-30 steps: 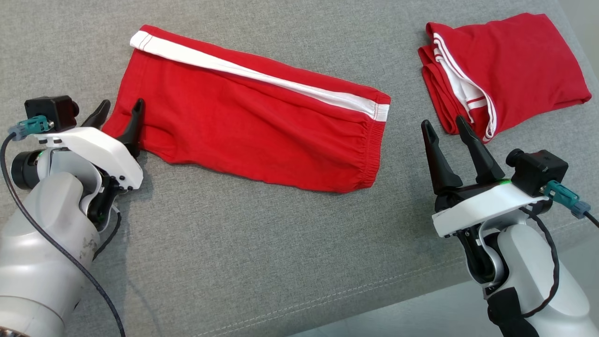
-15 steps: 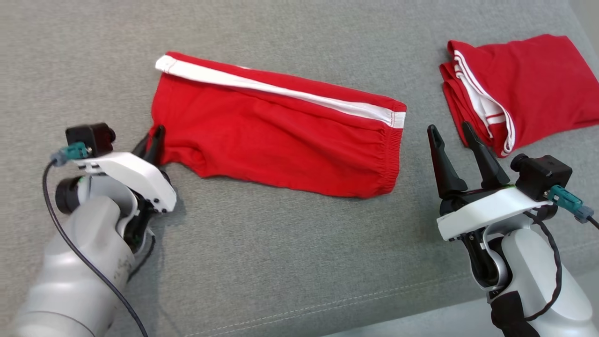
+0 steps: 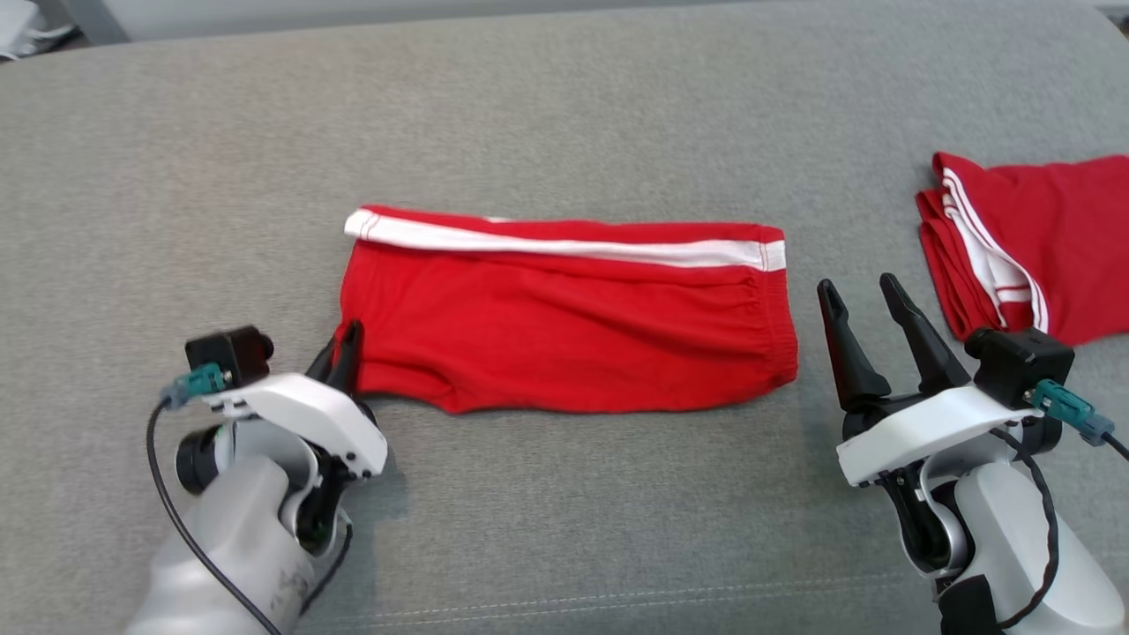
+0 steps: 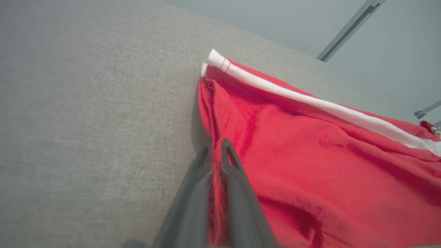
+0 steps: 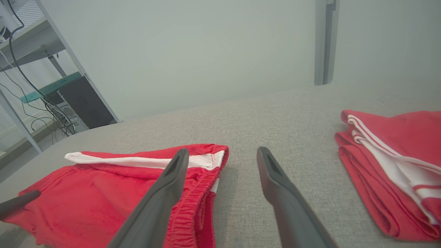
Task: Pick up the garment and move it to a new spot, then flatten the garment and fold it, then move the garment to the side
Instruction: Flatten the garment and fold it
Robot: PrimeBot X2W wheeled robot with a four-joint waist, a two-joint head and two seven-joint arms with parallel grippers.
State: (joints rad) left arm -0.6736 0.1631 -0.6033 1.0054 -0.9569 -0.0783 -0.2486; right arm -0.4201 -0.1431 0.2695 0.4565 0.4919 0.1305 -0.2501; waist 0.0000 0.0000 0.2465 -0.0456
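One red garment [image 3: 564,326] — corner in left hand [image 3: 346,346]

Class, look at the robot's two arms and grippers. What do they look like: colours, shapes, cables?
The left gripper and right gripper match: two long, dark, tapering fingers on a white shell. Beside each wrist sits a black camera box with a teal connector, and a thin black cable loops along the pale grey forearm.
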